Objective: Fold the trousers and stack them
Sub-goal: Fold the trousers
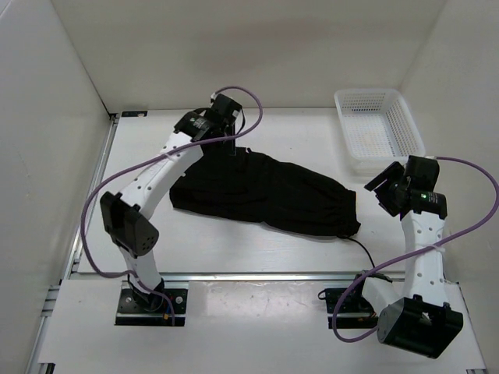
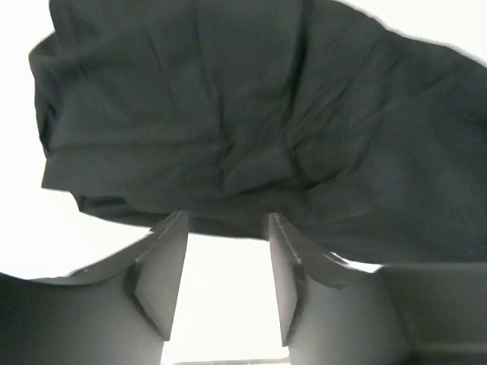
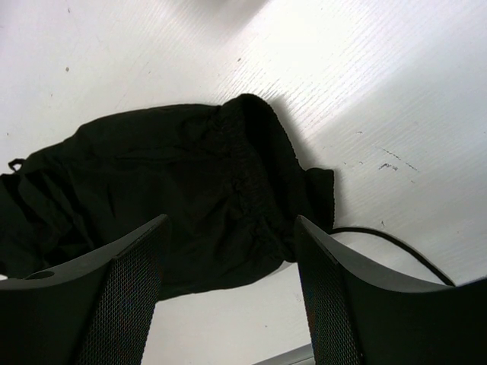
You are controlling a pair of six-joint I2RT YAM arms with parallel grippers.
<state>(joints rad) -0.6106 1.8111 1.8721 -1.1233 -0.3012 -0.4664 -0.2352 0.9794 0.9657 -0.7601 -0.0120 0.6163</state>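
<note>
My right gripper (image 1: 386, 191) hung nearest to me, just past the right end of the black soft-cloth trousers (image 1: 265, 191), tipped down toward them. Its fingers stood wide apart and held nothing.

The trousers lay in one long wrinkled bundle across the middle of the white table (image 1: 234, 245). I judged them light and floppy. They would sag and slide if I pinched only one layer. The thick gathered end on the right looked like a good place to grab, and so did the far left edge.

Farther back, my left arm reached over with a bent elbow. My left gripper (image 1: 232, 144) pointed down at that far edge. Its fingers were apart, with bare table between them and no cloth.
</note>
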